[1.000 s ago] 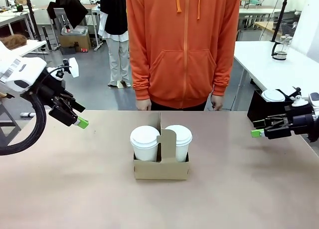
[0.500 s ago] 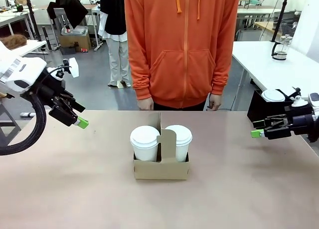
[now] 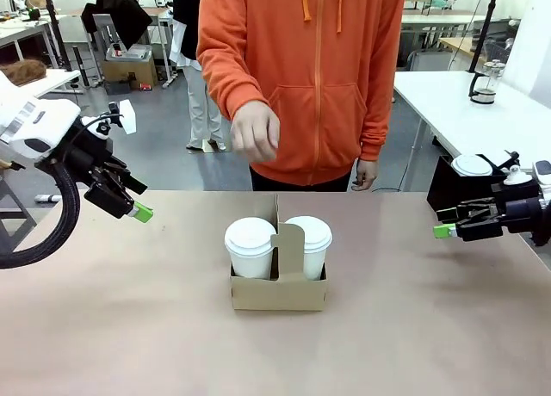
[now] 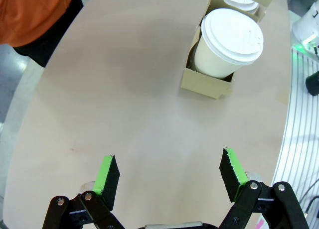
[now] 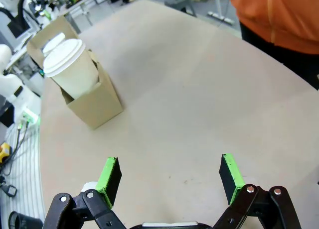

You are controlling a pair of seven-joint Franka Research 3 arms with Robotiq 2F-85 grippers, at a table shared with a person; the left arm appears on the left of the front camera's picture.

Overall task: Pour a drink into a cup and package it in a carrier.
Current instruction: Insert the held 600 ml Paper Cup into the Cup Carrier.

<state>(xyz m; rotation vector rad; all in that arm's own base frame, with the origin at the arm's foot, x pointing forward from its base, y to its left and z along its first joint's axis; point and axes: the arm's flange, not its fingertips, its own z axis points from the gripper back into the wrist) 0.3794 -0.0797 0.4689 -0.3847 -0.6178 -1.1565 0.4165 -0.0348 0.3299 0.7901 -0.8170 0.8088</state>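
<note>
— Grippers first: how do they stand?

— Left gripper [image 4: 169,171] has its green pads spread wide with nothing between them, just bare table [image 4: 124,89] beneath. In the front view it [image 3: 138,211] hangs above the table's left edge, well apart from the carrier. Right gripper [image 5: 169,176] is the same: pads wide, nothing held. From the front it [image 3: 443,231] sits at the right edge, pointing in toward the middle.

— And the cups?

— Two white lidded cups stand upright in the brown cardboard carrier [image 3: 278,291] at the middle of the table, one in each pocket, with the handle panel rising between them. The left cup [image 3: 250,246] and the right cup [image 3: 308,241] both have their lids on. From the left wrist the carrier [image 4: 204,84] lies up ahead with one cup [image 4: 227,42] nearest; from the right wrist the carrier [image 5: 94,107] shows far left with a cup [image 5: 72,67] in it.

— The person?

— A person in an orange hoodie [image 3: 310,77] stands at the far side. One hand [image 3: 255,131] is raised, loosely closed, above and behind the carrier, touching nothing. The other hand [image 3: 365,174] hangs by the table's far edge.

— Any drink in sight?

— A glass press pot [image 3: 489,79] stands on a white table far right, behind; I cannot tell what is in it.
</note>
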